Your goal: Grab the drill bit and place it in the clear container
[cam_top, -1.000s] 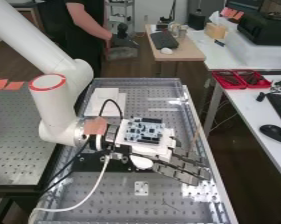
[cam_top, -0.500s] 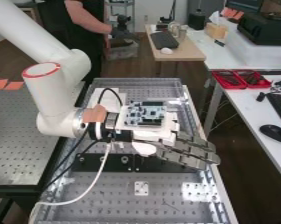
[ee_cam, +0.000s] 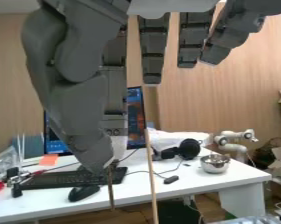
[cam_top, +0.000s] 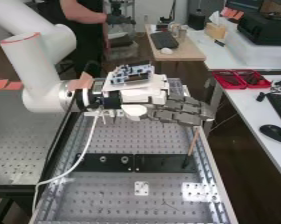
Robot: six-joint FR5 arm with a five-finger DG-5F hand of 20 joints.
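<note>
DRILL BIT PINCHED AT THE THUMB TIP; UPPER END CONCEALED

The drill bit (ee_cam: pixel 111 189) projects from the thumb tip of the hand (cam_top: pixel 179 111), pointing downward. The hand is raised above the bench (cam_top: pixel 121 195) and grasps the bit between the thumb and a finger lying behind it. The thumb covers the bit's upper end and most of that finger, so the exact contact area cannot be determined. The remaining fingers are extended, apart from the bit.

Obstruction: a slender wooden stick (cam_top: pixel 193 142) stands at a tilt just beside the hand's fingers, below them in the high view. Its lower end is at the black plate (cam_top: pixel 165 162), located from the hand toward the bench's near end. The dark lower end is hard to distinguish from the plate. Whether the stick touches the fingers cannot be determined.

A circuit board (cam_top: pixel 132 73) is mounted on top of the hand; with the hand, it conceals part of the bench's far portion. A white cable (cam_top: pixel 91 145) hangs from the wrist side of the hand.

Beyond the fingertips, well apart from the hand, is the white desk (cam_top: pixel 252 112). It supports red trays (cam_top: pixel 230 86), a black mouse (cam_top: pixel 275 133), a metal bowl (ee_cam: pixel 215 163) and headphones (ee_cam: pixel 189 149).
</note>
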